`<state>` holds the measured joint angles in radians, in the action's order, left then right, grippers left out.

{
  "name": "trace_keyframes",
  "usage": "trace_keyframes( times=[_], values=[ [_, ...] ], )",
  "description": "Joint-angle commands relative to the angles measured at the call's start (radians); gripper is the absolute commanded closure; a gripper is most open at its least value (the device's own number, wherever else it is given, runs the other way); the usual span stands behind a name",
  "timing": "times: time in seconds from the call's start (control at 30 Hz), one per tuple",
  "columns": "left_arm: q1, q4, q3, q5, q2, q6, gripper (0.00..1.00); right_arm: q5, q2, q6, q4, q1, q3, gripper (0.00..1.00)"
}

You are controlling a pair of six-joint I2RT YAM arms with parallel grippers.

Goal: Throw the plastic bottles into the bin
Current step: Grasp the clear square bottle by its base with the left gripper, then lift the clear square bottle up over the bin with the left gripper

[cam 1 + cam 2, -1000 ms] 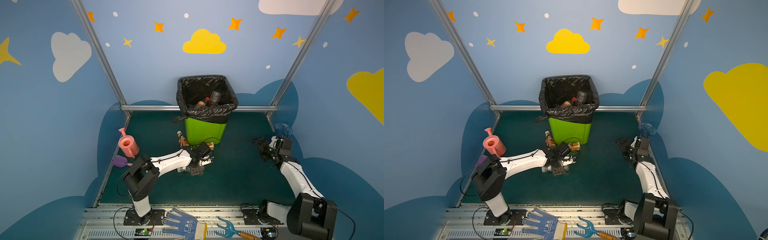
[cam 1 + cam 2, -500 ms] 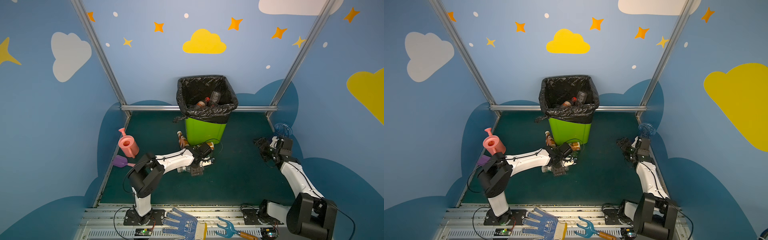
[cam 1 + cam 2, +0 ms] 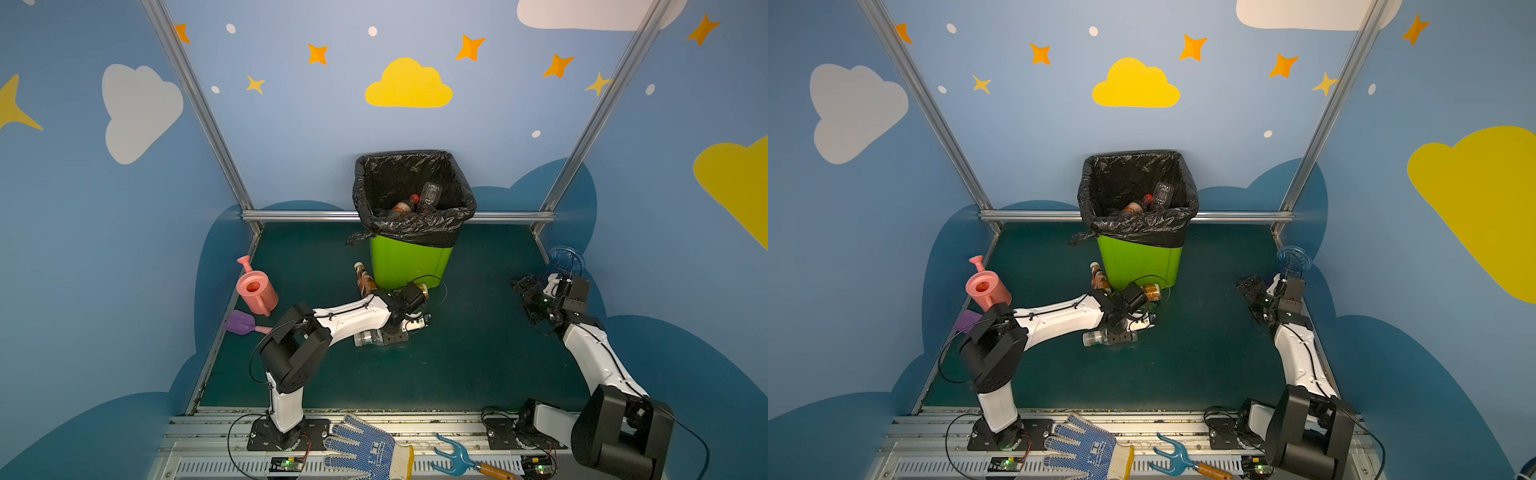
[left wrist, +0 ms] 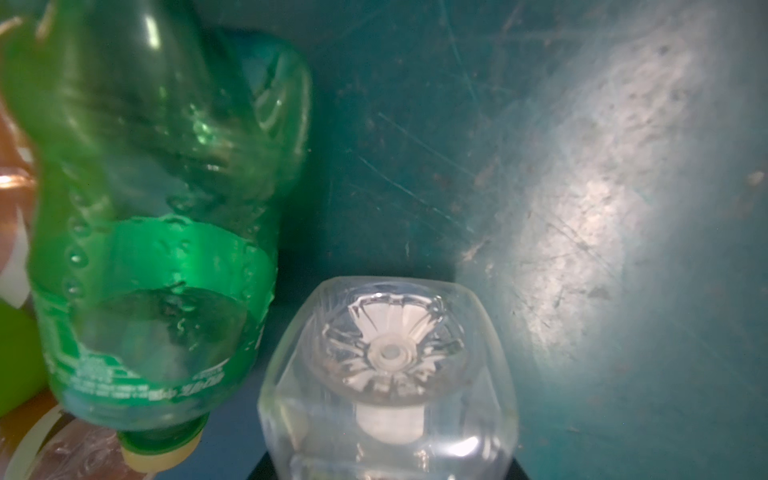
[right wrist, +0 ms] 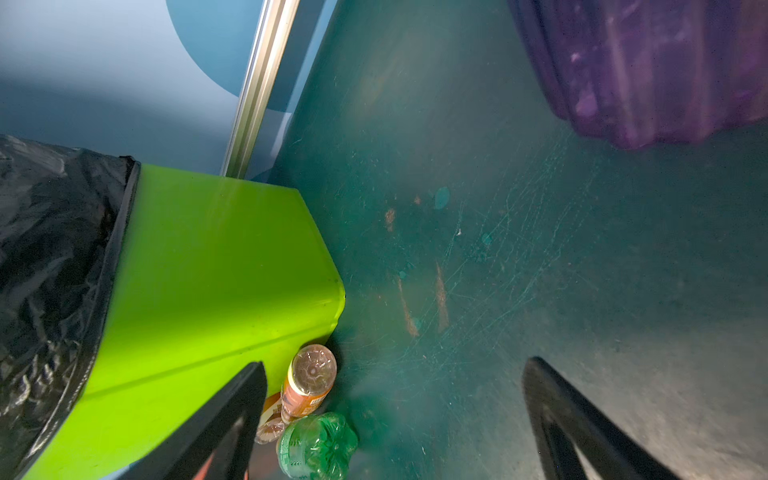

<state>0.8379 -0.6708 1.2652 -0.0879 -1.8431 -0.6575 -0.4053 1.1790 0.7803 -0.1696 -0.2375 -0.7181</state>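
The left gripper (image 3: 391,336) is low on the green floor (image 3: 457,357) just in front of the bin (image 3: 409,262), in the same spot as a second ago. Its jaws, which stood apart then, have now closed on a clear bottle (image 3: 367,338) that lies on its side. In the left wrist view the clear bottle's base (image 4: 388,361) fills the lower middle. The fingers themselves are mostly hidden there, so the contact looks like a firm grip but the pads cannot be seen. A green bottle (image 4: 145,208) lies just beside it, apart from the jaws.

The right gripper (image 3: 525,291) has not moved. It hangs near the right wall by the blue vase (image 3: 566,259), its fingers (image 5: 232,415) spread wide with nothing held between them.

At the foot of the bin a brown bottle (image 3: 365,279) and an orange-labelled bottle (image 5: 309,382) lie as before. Inside the bin's black bag a red-capped bottle (image 3: 403,205) and another clear one (image 3: 430,193) rest unchanged.
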Motion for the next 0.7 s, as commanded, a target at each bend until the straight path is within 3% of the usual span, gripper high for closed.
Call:
trace_keyframes(
  times=[0.0,0.17,0.43,0.67],
  values=[
    [-0.008,-0.021,0.006,0.028,0.048,0.018,0.57,-0.018,-0.020,-0.003,-0.011,-0.012,-0.006,0.05],
    [-0.025,0.028,0.012,0.052,0.176,0.075,0.59,-0.021,-0.027,0.000,-0.010,-0.019,-0.001,0.05],
    [-0.075,0.186,0.109,-0.024,0.550,0.131,0.65,-0.030,-0.030,0.008,0.001,-0.023,-0.006,0.05],
    [-0.237,0.626,0.162,0.008,0.848,0.197,0.64,-0.043,-0.035,0.023,0.021,-0.024,-0.010,0.05]
  ],
)
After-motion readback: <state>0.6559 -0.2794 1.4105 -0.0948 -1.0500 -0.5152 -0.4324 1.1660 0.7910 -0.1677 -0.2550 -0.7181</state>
